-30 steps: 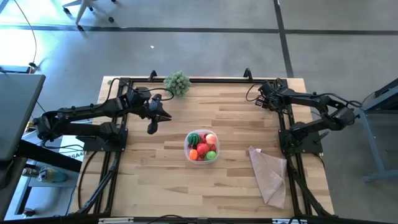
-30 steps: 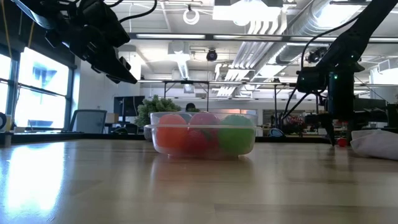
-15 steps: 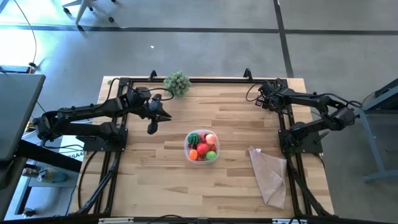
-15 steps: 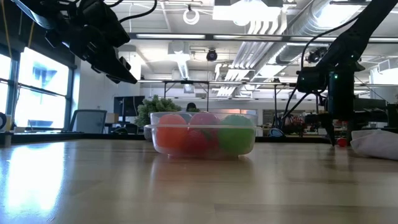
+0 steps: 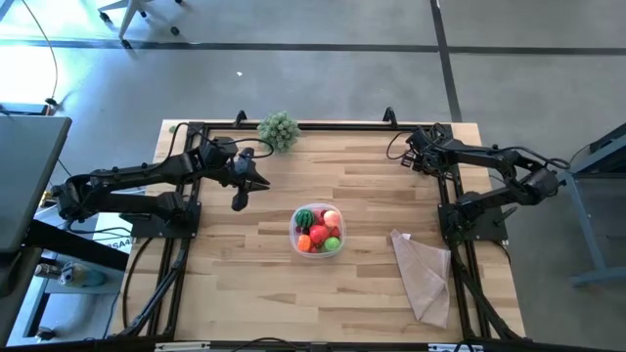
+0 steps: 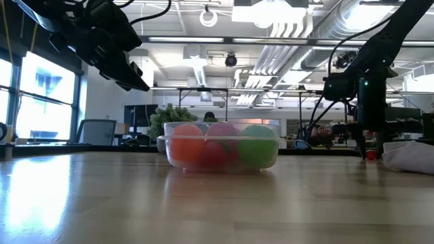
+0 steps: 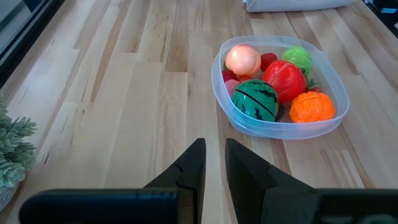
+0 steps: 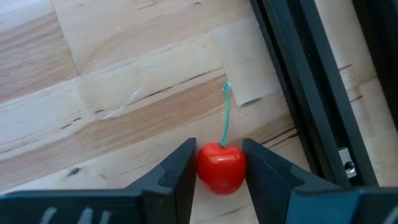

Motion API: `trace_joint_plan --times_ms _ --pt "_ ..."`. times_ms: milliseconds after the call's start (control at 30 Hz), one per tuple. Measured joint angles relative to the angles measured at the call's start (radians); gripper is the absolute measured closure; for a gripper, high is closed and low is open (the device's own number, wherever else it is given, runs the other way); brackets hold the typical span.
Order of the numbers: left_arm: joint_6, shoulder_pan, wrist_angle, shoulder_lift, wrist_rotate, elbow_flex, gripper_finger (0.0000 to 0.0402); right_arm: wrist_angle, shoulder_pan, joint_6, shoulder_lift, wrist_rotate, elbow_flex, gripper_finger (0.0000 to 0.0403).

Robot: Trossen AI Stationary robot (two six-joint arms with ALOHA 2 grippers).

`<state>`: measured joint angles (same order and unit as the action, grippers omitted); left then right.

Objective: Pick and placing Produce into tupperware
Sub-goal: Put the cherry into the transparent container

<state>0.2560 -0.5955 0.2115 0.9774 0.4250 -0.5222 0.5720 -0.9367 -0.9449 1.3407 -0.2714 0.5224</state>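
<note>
Right now my right gripper (image 8: 221, 171) sits at the far right corner of the worktop (image 5: 372, 186), next to the black frame rail (image 8: 311, 81), and its 2 fingers (image 8: 177, 171) are pinching a red cherry (image 8: 221, 169) between them. The cherry's green stem (image 8: 225, 115) points away from the fingers over the wood. In the high view I see that gripper (image 5: 411, 154) only as a dark shape, well apart from the tub.

My left gripper (image 7: 214, 165) hangs above the worktop on the left side, pointed toward the tub, its fingers (image 7: 193, 163) close together with only a narrow slit between them and nothing in it. From above it (image 5: 240, 200) is well clear of the tub; in the low view it (image 6: 139, 81) is raised above the surface.

The tub (image 7: 323, 127) stands near the middle of the worktop, upright. Inside it I count a dark green striped melon ball (image 7: 255, 102), a red piece (image 7: 285, 79), an orange piece (image 7: 311, 107), a pink-orange ball (image 7: 242, 59), a light green ball (image 7: 297, 57) and a small red berry (image 7: 268, 60), all packed touching one another.

A tan cloth (image 5: 423, 274) lies near the right side, close to the tub but not touching. A grey-green plant clump (image 5: 278, 129) sits at the far edge.
</note>
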Motion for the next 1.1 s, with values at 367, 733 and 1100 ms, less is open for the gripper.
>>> trace_joint_plan --times_ms 367,733,1100 --pt "0.000 0.000 0.000 0.000 0.000 0.000 0.0350 -0.015 0.002 0.027 0.000 -0.002 0.000 0.0288" --pt "0.000 0.000 0.000 0.000 0.000 0.000 0.0350 -0.018 0.002 0.030 0.000 -0.008 0.000 0.0300" --pt "0.000 0.000 0.000 0.000 0.000 0.000 0.0350 -0.023 0.002 0.101 -0.003 0.015 0.009 0.0301"
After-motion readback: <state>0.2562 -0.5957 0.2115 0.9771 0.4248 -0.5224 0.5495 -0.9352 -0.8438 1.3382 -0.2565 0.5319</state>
